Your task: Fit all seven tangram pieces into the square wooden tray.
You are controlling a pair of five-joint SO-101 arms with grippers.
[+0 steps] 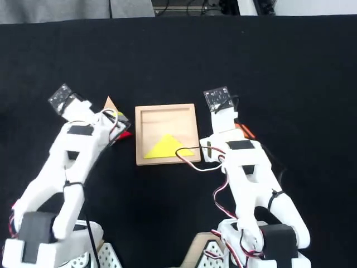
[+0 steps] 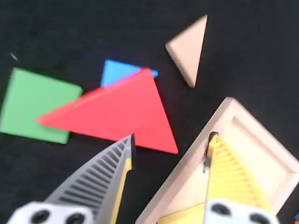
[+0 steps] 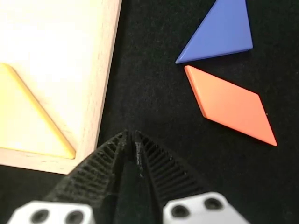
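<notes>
The square wooden tray [image 1: 167,109] lies mid-table with a yellow triangle [image 1: 165,147] inside. My left gripper [image 2: 171,140] is open at the tray's left side. One finger hangs over the tray rim [image 2: 205,144], the other by the red triangle [image 2: 117,112]. That triangle overlaps a blue piece [image 2: 119,72] and a green square [image 2: 32,105], with a tan triangle [image 2: 189,49] beyond. My right gripper [image 3: 131,136] is shut and empty by the tray's front right corner [image 3: 100,93]. A blue triangle [image 3: 222,30] and an orange parallelogram [image 3: 231,105] lie past it.
Black cloth covers the table, with wide bare stretches behind the tray and at both far sides. In the high view the tan triangle [image 1: 110,104] and a red tip [image 1: 126,134] peek out beside the left arm, and the orange piece [image 1: 245,131] beside the right arm.
</notes>
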